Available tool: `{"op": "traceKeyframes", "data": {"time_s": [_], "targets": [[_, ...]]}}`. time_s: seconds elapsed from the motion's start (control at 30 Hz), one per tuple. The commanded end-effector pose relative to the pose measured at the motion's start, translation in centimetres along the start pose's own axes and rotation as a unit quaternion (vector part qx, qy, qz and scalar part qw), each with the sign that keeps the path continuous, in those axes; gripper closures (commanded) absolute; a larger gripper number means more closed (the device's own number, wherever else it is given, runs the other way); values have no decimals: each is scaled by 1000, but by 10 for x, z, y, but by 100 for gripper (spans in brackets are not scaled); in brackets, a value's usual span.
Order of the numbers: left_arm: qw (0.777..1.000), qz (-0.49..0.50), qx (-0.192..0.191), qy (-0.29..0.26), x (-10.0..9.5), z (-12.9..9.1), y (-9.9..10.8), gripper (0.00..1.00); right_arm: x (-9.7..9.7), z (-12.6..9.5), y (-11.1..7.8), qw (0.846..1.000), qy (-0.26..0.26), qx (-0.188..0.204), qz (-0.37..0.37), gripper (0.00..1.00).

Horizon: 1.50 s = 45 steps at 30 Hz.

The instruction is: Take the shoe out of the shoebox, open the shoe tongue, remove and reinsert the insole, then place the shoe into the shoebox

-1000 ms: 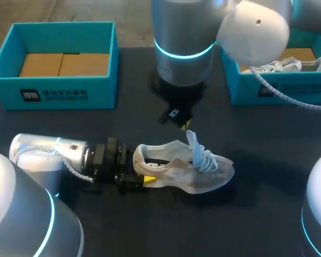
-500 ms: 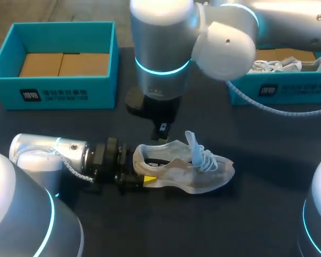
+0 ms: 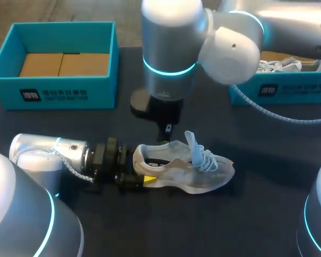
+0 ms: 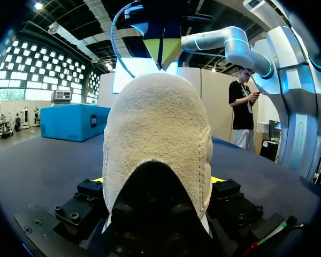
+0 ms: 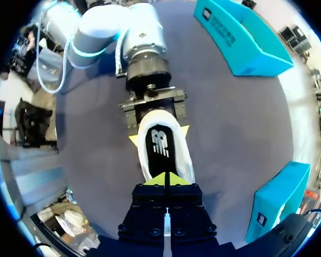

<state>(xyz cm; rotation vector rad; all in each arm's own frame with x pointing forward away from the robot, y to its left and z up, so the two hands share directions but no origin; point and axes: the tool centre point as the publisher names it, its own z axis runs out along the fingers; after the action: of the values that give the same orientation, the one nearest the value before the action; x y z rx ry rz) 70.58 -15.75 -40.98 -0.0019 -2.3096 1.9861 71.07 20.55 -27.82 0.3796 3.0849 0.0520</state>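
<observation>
My left gripper [image 3: 143,172] is clamped on the heel of the shoe [image 3: 195,174], which sits upright on the table [image 3: 267,214], while my right gripper [image 5: 166,180] hangs just above its opening, fingertips pressed together.

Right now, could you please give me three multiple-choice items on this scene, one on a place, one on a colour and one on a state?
1. Where is the shoe that the left gripper holds? A on the table; B on a shelf; C on the floor.
2. What colour is the left box? A red; B teal; C white.
3. How are the fingers of the right gripper? A wide open; B shut on a lace; C shut and empty.
Answers: 1 A, its sole rests on the dark tabletop; 2 B, its walls are teal; 3 C, the yellow tips meet above the shoe's opening with nothing between them.
</observation>
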Motion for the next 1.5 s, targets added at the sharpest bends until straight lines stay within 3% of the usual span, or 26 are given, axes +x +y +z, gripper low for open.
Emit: {"op": "traceKeyframes", "data": {"time_s": [0.03, 0.33, 0.7, 0.9, 1.2, 1.5], "targets": [[1000, -1, 0, 0, 0, -1, -1, 100, 6, 24, 7, 1000, 2, -6, -12, 100], [1000, -1, 0, 0, 0, -1, -1, 100, 2, 54, 10, 999, 15, -20, -33, 100], [1000, -1, 0, 0, 0, -1, -1, 100, -8, 81, 16, 998, 12, 5, -64, 100], [1000, -1, 0, 0, 0, -1, -1, 100, -8, 97, 14, 997, 19, 0, -75, 100], [1000, -1, 0, 0, 0, -1, -1, 100, -9, 123, -5, 999, 14, -12, -46, 100], [1000, -1, 0, 0, 0, -1, -1, 100, -8, 123, -23, 1000, -10, -12, -20, 100]]}}
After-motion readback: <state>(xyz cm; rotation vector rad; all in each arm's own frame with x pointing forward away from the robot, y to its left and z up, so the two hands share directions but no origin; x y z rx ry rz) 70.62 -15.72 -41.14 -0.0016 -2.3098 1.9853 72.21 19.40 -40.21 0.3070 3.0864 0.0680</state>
